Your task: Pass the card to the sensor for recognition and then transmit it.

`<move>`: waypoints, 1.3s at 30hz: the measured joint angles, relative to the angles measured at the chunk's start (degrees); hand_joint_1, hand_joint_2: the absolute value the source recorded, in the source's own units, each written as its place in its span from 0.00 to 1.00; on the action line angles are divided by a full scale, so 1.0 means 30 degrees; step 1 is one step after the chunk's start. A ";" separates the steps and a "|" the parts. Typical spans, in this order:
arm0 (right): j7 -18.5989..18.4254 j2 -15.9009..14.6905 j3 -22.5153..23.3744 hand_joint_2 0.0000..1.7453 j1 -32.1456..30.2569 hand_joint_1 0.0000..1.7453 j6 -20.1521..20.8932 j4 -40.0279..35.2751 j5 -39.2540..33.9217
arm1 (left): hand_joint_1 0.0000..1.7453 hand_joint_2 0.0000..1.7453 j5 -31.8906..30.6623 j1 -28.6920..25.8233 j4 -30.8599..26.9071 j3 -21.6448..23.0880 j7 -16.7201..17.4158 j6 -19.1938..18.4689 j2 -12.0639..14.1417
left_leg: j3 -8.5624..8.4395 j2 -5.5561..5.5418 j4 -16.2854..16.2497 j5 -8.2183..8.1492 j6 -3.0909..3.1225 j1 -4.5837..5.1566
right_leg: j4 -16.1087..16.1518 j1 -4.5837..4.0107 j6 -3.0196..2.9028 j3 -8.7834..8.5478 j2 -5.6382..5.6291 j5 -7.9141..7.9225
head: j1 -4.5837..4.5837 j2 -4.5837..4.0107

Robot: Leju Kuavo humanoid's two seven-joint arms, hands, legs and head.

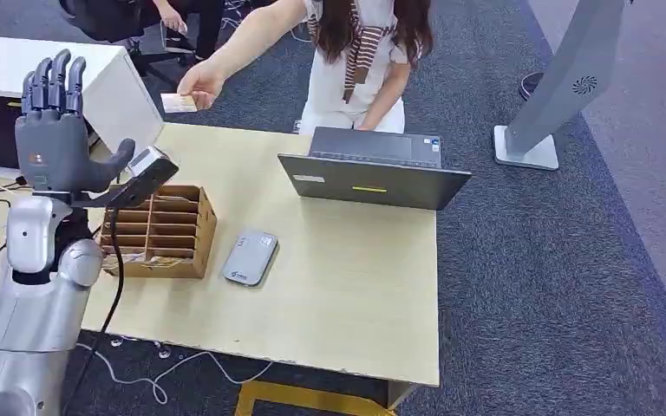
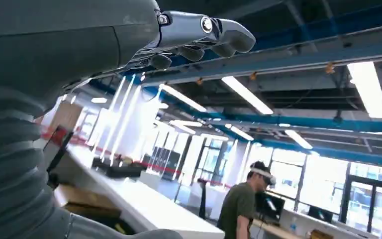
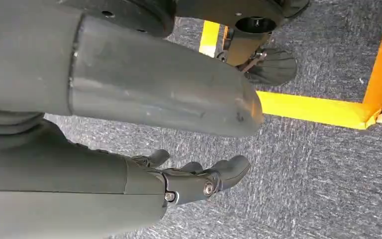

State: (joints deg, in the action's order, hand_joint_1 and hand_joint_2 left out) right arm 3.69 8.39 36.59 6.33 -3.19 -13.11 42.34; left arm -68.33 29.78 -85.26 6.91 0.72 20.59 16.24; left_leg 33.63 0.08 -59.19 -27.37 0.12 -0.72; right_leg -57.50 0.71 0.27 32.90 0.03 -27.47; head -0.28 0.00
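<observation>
Up at the left of the head view, the robot's left hand (image 1: pixel 56 130) is raised above the left end of the desk (image 1: pixel 347 286), fingers (image 1: pixel 52 82) straight up and apart, thumb stuck out to the right, holding nothing; the left wrist view shows the same hand (image 2: pixel 199 35) against a ceiling of long lights, its dark fingers empty. The card (image 1: pixel 179 103) is off the desk, beyond its far left corner, pinched in the outstretched hand of a person (image 1: pixel 355 52) who stands at the far side; it is well apart from the robot's left hand, further away and to the right. The sensor (image 1: pixel 251 256), a flat grey pad, lies on the desk just right of a brown cardboard box (image 1: pixel 163 232) with slotted dividers, which sits at the near left. A dark small device on a cable (image 1: pixel 143 175) stands just beside the thumb, above the box. An open laptop (image 1: pixel 373 171) sits at the far side of the desk in front of the person. The right hand (image 3: pixel 194 177) hangs over grey carpet (image 3: pixel 328 174) near a yellow frame (image 3: pixel 318 109), its fingers loosely bent and apart, nothing in them. A grey stand (image 1: pixel 564 87) rises on the floor at the far right.
</observation>
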 joint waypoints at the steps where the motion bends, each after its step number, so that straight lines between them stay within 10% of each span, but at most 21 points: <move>1: -0.0014 0.0000 -0.0007 0.00 0.0019 0.00 0.0022 0.0007 0.0102 | 0.00 1.00 -0.0430 0.0189 0.0190 0.0400 0.0153 -0.0131 0.0102 | 0.0000 0.0000 0.0000 0.0000 0.0000 0.0000 | 0.0000 0.0000 0.0000 -0.0001 0.0000 0.0000 | 0.0000 0.0000; 12: -0.0386 0.0007 -0.0102 0.00 0.0069 0.00 0.0284 0.0124 0.0350 | 0.00 1.00 -0.3292 0.1617 0.2936 0.3795 0.2040 -0.1311 0.0684 | 0.0002 0.0003 0.0000 0.0005 -0.0005 0.0000 | -0.0002 0.0000 0.0000 0.0003 -0.0005 0.0005 | -0.0007 0.0000; 29: -0.0408 0.0007 -0.0146 0.00 0.0055 0.00 0.0328 0.0211 0.0546 | 0.00 1.00 -0.3393 0.2018 0.4793 0.4669 0.2389 -0.1159 0.0684 | 0.0003 0.0006 0.0001 0.0005 -0.0005 -0.0001 | -0.0003 -0.0001 0.0000 0.0005 -0.0014 0.0005 | -0.0007 0.0000; 30: -0.0386 0.0007 -0.0146 0.00 0.0057 0.00 0.0328 0.0219 0.0546 | 0.20 1.00 -0.3393 0.2016 0.4808 0.4690 0.2389 -0.1165 0.0684 | 0.0004 0.0006 0.0001 0.0005 -0.0005 0.0000 | -0.0003 0.0000 0.0000 0.0005 -0.0014 0.0005 | 0.0000 -0.0007; 34: -0.0328 0.0007 -0.0146 0.00 0.0058 0.00 0.0320 0.0226 0.0546 | 0.20 1.00 -0.3364 0.2014 0.4844 0.4835 0.2382 -0.1114 0.0684 | 0.0005 0.0005 0.0001 0.0005 -0.0005 -0.0001 | -0.0003 -0.0001 0.0000 0.0005 -0.0013 0.0005 | -0.0007 0.0000; 35: -0.0320 0.0007 -0.0145 0.00 0.0058 0.00 0.0321 0.0233 0.0546 | 1.00 1.00 -0.3364 0.2015 0.4844 0.4858 0.2382 -0.1100 0.0684 | 0.0005 0.0006 0.0001 0.0005 -0.0005 -0.0001 | -0.0003 -0.0001 0.0000 0.0005 -0.0013 0.0005 | 0.0000 0.0000; 39: -0.0284 0.0007 -0.0138 0.00 0.0058 0.00 0.0299 0.0240 0.0546 | 1.00 1.00 -0.3328 0.2013 0.4852 0.4960 0.2382 -0.1107 0.0692 | 0.0006 0.0005 0.0001 0.0005 -0.0005 -0.0001 | -0.0004 -0.0001 0.0000 0.0005 -0.0013 0.0005 | -0.0007 0.0000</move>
State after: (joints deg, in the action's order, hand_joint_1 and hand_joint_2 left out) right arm 2.84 8.41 36.17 6.50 -2.29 -12.39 43.98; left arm -78.31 35.82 -70.71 21.79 7.87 17.27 18.32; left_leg 33.64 0.09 -59.18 -27.36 0.11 -0.72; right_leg -57.51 0.71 0.27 32.91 -0.01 -27.46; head -0.31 0.00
